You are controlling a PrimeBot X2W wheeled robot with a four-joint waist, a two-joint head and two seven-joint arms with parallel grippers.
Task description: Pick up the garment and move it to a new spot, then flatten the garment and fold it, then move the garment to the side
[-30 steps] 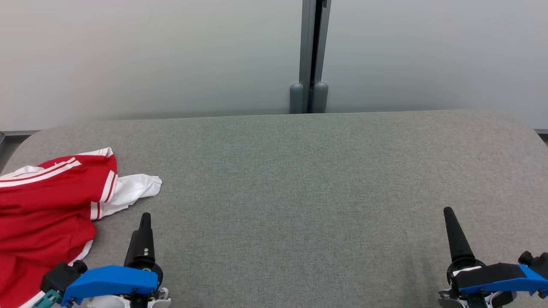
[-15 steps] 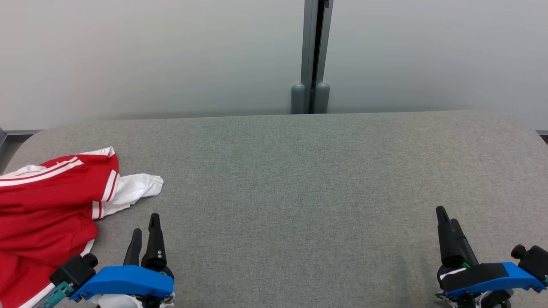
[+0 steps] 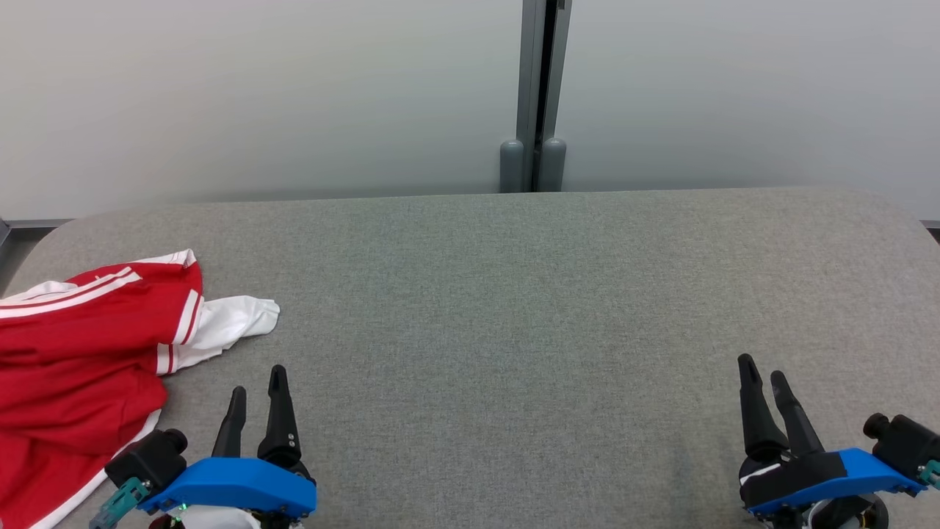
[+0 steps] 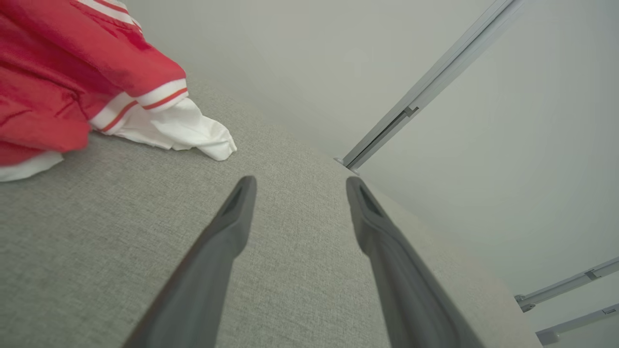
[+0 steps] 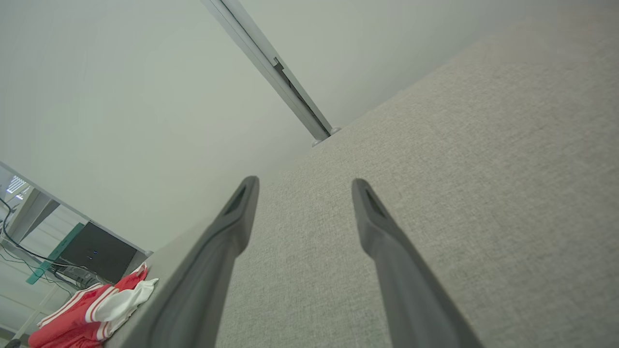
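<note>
A crumpled red garment (image 3: 73,353) with white stripes and a white sleeve lies at the left edge of the grey fabric table (image 3: 514,294). It also appears at the upper left of the left wrist view as the garment (image 4: 58,82) and small at the lower left of the right wrist view as the garment (image 5: 92,309). My left gripper (image 3: 257,382) hovers open just right of the garment, nothing between its fingers. My right gripper (image 3: 764,371) stands open over bare table at the lower right, far from the garment.
A pale wall with a grey vertical post (image 3: 534,95) runs behind the table. The table's rounded corners lie at far left and far right. A dark box on a desk (image 5: 96,251) sits beyond the table's left end.
Both wrists have rolled, so each gripper now shows two separate fingers. The left gripper shifted slightly right and the right one slightly left. The garment lies as before.
</note>
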